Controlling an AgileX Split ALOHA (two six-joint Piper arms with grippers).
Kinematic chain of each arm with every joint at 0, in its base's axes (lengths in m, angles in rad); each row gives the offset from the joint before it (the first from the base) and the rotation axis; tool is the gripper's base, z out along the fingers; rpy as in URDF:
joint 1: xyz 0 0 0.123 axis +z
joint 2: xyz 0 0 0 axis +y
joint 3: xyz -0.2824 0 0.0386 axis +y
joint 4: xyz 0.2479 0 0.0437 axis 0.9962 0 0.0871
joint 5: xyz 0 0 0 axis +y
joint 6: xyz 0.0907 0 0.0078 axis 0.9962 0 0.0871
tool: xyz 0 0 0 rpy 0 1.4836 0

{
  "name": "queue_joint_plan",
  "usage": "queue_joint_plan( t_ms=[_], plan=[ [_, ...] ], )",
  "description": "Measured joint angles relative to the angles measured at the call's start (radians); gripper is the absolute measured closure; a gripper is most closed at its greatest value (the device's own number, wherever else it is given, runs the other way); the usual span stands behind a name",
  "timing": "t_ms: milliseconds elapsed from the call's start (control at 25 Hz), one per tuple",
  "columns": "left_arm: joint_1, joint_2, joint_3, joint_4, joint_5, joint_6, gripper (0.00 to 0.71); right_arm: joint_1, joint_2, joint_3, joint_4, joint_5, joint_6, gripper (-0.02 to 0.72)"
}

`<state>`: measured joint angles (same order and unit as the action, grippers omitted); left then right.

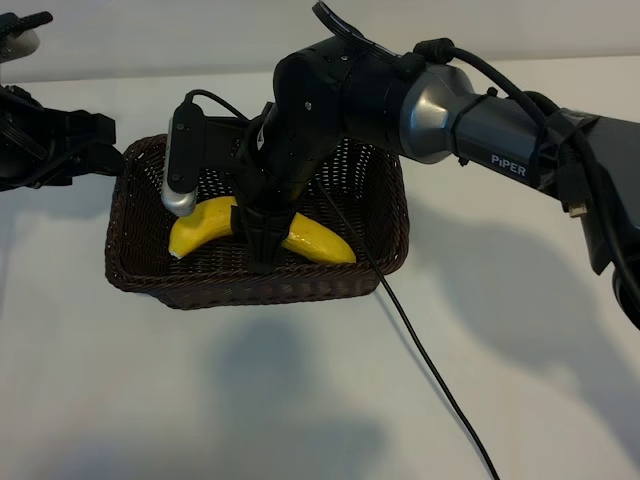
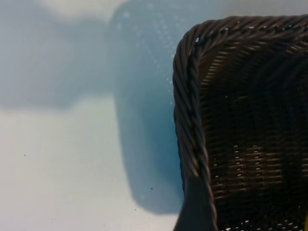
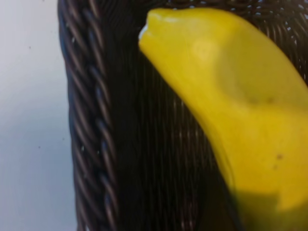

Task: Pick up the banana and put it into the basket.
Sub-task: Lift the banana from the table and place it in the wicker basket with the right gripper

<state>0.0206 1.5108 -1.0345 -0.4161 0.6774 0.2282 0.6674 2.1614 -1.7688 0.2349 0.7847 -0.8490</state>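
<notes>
Fingers of the right gripper (image 1: 262, 240), black and pointing down, sit inside the basket, one on each side of the middle of the banana. They are clenched on the banana, a smooth, bright yellow, curved fruit (image 1: 205, 226). In the view from outside, the banana is held just above the middle of the basket floor, with one end low and to the left and the other end to the right (image 1: 325, 243). The black fingers hide its middle part.

The right wrist view shows the yellow banana (image 3: 231, 96) very close, filling the right half of the picture, with dark woven floor under it and the braided rim (image 3: 89, 134) running down the left side.

The basket is dark brown, woven from wicker, shaped like a box with round corners and a twisted rim (image 1: 135, 280). It sits left of the middle in the outside view, on a white table (image 1: 250, 400).

The right arm is big, black and grey, and comes in from the right edge of the picture. A thin black cable (image 1: 430, 370) hangs from it and runs down across the table.

The left gripper (image 1: 95, 148) waits at the left edge, just beside the top left corner of the basket. It stands wide apart and grips nothing. Its wrist view shows that basket corner (image 2: 192, 96) and the white table (image 2: 57, 159) with soft shadows.
</notes>
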Motion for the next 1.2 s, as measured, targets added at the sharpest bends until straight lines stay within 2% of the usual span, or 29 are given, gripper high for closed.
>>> queue_joint_plan(
  t_ms=[760, 1200],
  plan=[
    [0.0, 0.0, 0.0, 0.0, 0.0, 0.002, 0.122, 0.0, 0.061, 0.0, -0.003, -0.051, 0.021, 0.292],
    [0.0, 0.0, 0.0, 0.0, 0.0, 0.002, 0.122, 0.0, 0.079, 0.0, -0.005, -0.057, 0.03, 0.292]
  ],
)
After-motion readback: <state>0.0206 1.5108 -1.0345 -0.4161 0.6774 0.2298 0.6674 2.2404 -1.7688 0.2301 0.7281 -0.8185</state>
